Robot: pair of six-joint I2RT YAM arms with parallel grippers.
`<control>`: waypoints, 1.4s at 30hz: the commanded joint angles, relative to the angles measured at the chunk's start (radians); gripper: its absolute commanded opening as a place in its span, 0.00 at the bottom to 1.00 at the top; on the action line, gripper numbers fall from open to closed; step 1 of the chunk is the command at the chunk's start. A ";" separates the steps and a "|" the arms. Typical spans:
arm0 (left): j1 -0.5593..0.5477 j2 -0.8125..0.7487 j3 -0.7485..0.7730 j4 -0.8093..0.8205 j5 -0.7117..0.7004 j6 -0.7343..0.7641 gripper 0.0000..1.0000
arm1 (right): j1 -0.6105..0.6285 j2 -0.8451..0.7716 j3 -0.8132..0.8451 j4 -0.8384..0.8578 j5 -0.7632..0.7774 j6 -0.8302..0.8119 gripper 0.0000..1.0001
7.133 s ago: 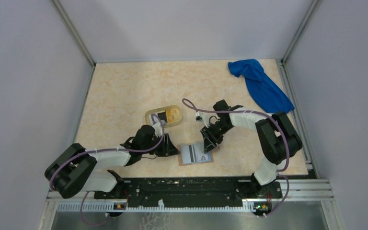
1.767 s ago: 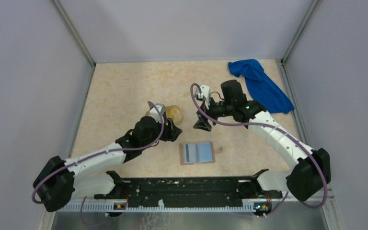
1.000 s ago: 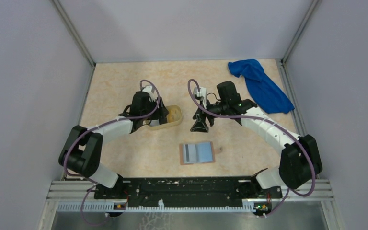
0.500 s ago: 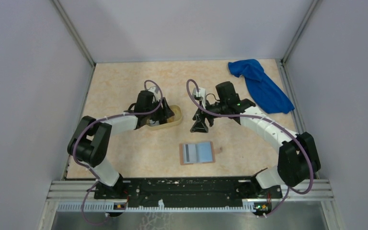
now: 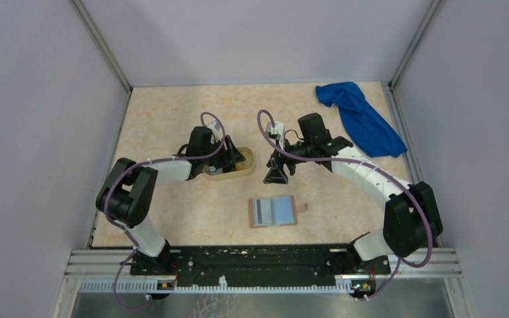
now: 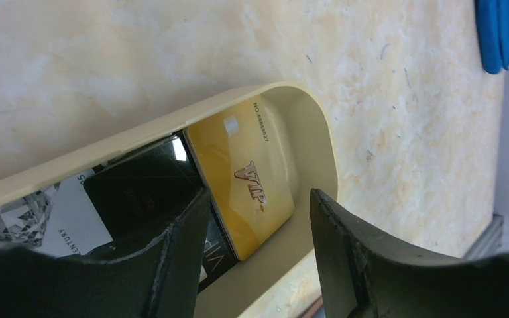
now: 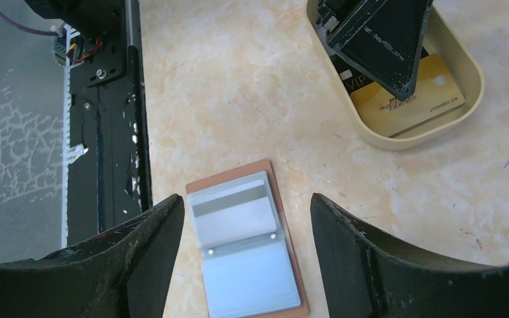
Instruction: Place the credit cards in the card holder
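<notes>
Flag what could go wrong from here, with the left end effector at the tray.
The yellow card lies flat, tight against a black card; the open left end effector may slip off it or pinch both. One finger sits close to the tray wall, so it could shove the tray. The card holder lies open and unheld, so it might slide during insertion.
</notes>
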 commanded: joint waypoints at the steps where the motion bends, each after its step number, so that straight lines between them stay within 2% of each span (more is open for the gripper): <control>1: 0.000 -0.019 -0.033 0.124 0.105 -0.066 0.62 | -0.010 -0.012 0.021 0.013 -0.020 -0.016 0.69; 12: 0.002 -0.056 -0.082 0.248 0.180 -0.147 0.56 | -0.016 -0.022 0.021 0.012 -0.024 -0.017 0.69; 26: 0.000 0.050 -0.059 0.316 0.251 -0.172 0.51 | -0.025 -0.025 0.021 0.010 -0.029 -0.019 0.69; 28: 0.001 0.033 -0.056 0.286 0.225 -0.147 0.51 | -0.027 -0.026 0.020 0.010 -0.032 -0.019 0.69; 34: -0.001 -0.065 -0.041 0.039 0.004 -0.008 0.62 | -0.030 -0.024 0.022 0.010 -0.039 -0.018 0.69; 37: -0.001 -0.060 -0.026 -0.020 -0.041 0.009 0.66 | -0.030 -0.019 0.026 0.004 -0.039 -0.020 0.69; 42: -0.002 -0.032 -0.006 -0.033 -0.042 0.007 0.68 | -0.030 -0.023 0.026 0.003 -0.040 -0.019 0.69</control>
